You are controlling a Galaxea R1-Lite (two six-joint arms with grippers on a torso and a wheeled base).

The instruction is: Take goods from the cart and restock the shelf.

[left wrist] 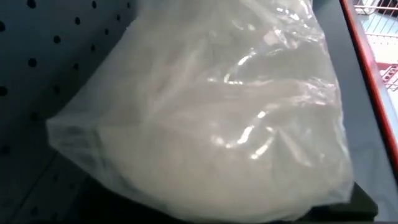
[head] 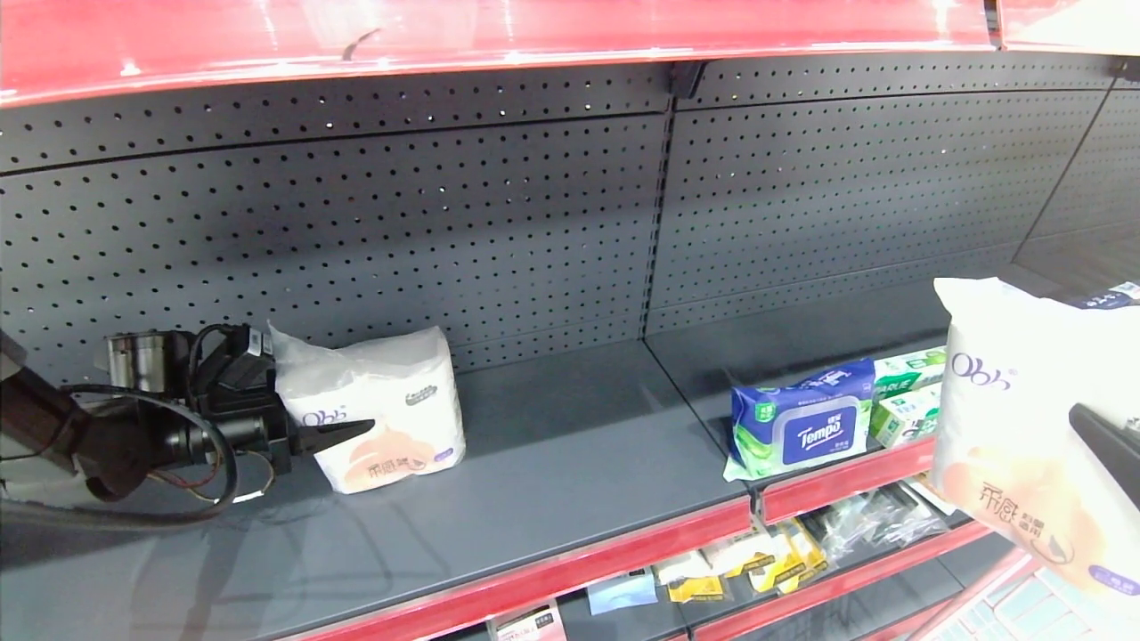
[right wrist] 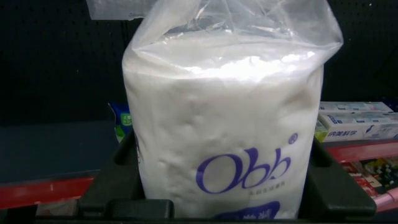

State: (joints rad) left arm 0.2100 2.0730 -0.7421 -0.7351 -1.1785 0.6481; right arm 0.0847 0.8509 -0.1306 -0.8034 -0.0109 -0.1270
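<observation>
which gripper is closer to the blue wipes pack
Right. The right gripper, holding a tissue pack, is to the right of the blue wipes pack; the left gripper is far to its left.

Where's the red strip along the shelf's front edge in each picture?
Head view: red plastic front strip crosses low, below centre.
Left wrist view: strip beyond the shelved white plastic-wrapped tissue pack.
Right wrist view: strip behind the lifted white tissue pack, under green-white boxes.
Shared landmark: grey perforated back panel.

A blue wipes pack (head: 797, 427) lies beside green boxes (head: 908, 396), above small packets (head: 739, 561).
</observation>
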